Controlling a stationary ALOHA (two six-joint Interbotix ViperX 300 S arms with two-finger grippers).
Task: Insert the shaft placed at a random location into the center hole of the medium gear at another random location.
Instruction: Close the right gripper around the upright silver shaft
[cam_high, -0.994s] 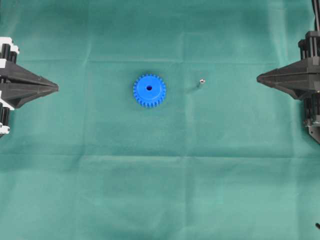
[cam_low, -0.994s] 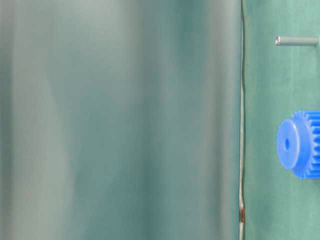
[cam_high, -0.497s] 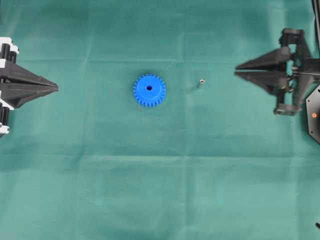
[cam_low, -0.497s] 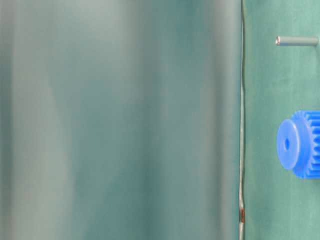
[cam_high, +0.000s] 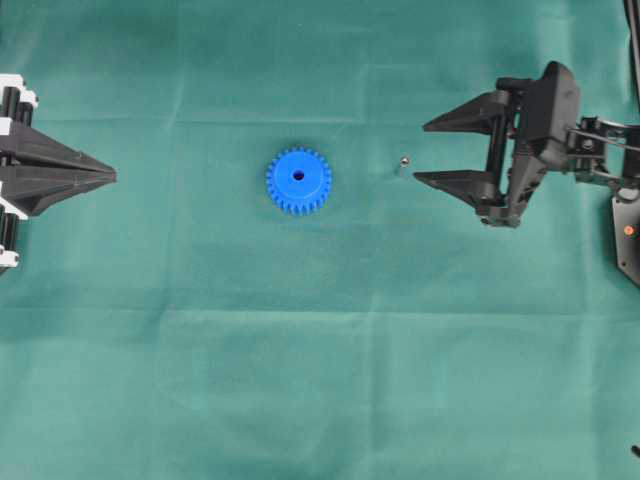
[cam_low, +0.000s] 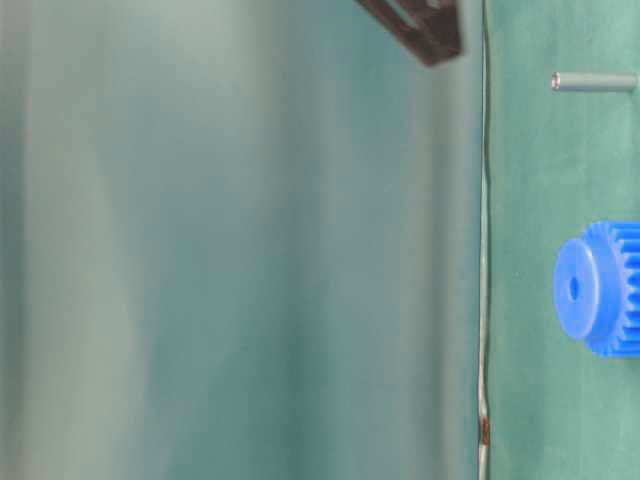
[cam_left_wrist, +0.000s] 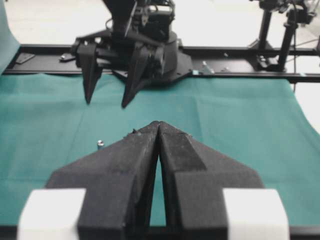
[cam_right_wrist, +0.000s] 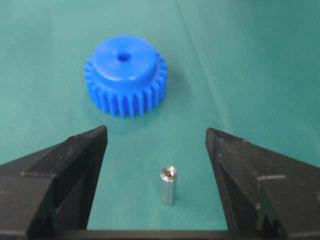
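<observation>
Right wrist view, near to far: right claw (cam_right_wrist: 156, 150) spread wide and empty, its two fingers either side of the shaft (cam_right_wrist: 167, 185), which stands upright on the green table (cam_right_wrist: 240, 60) at lower centre, so the claw looks lined up to close on the pin. Beyond it, upper left of centre, the medium gear (cam_right_wrist: 125, 75) lies flat with the center hole (cam_right_wrist: 122, 56) facing up, ready for the shaft. Left claw (cam_high: 112, 176) sits clenched, empty, at the overhead view's left edge, out of the way.
</observation>
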